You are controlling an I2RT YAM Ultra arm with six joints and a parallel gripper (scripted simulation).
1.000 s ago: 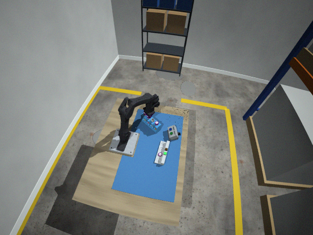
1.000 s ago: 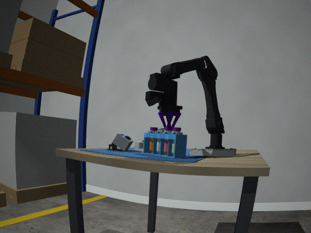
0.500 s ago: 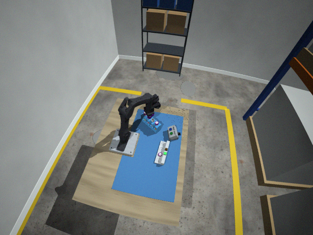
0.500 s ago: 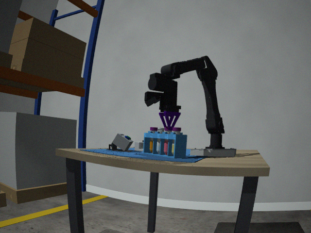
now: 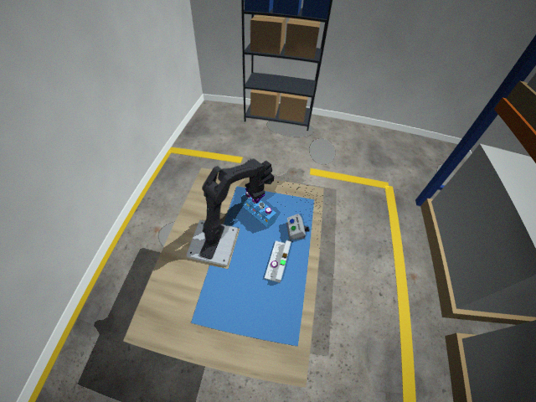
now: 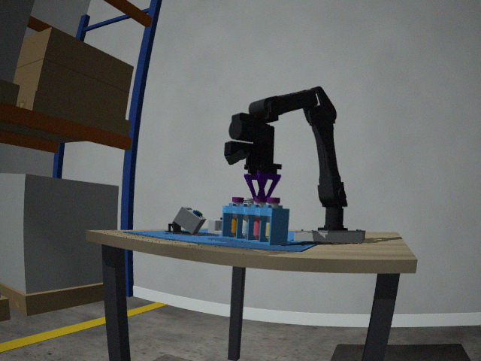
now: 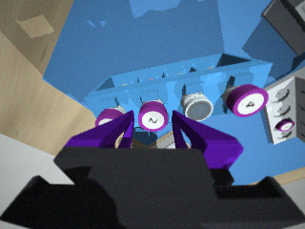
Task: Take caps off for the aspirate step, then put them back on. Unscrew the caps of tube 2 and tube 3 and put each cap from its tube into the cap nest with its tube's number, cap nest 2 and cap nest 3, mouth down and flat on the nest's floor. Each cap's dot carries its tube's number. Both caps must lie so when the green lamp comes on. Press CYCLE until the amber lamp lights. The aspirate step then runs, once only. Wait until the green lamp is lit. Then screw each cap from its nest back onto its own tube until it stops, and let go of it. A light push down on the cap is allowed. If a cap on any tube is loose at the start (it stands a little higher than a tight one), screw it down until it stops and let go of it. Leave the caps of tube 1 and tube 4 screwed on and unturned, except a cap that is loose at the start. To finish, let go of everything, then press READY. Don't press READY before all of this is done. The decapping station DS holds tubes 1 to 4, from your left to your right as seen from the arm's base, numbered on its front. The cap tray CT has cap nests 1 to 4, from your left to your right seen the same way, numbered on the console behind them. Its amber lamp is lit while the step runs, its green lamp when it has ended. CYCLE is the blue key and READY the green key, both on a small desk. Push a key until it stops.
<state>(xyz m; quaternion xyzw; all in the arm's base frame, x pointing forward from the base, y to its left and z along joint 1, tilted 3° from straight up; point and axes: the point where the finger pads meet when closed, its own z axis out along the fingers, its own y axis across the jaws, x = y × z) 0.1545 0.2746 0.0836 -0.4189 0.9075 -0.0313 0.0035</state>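
Note:
The blue decapping station (image 7: 181,81) holds several tubes. Purple caps sit on tube 1 (image 7: 111,115), tube 2 (image 7: 152,115) and tube 4 (image 7: 247,100). Tube 3 (image 7: 197,106) stands uncapped and shows a grey-white mouth. My gripper (image 7: 152,114) hangs over the station with its purple fingers either side of cap 2, open, with a small gap on both sides. A purple cap (image 7: 285,125) lies in a nest of the white cap tray (image 5: 276,260); I cannot read its number. The tray's green lamp (image 5: 283,261) is lit. From the side, the gripper (image 6: 261,198) reaches down to cap height.
The small grey key desk (image 5: 296,226) with the blue and green keys stands beyond the station, next to the tray. The arm's base plate (image 5: 213,244) sits at the mat's left edge. Shelving and boxes stand off the table.

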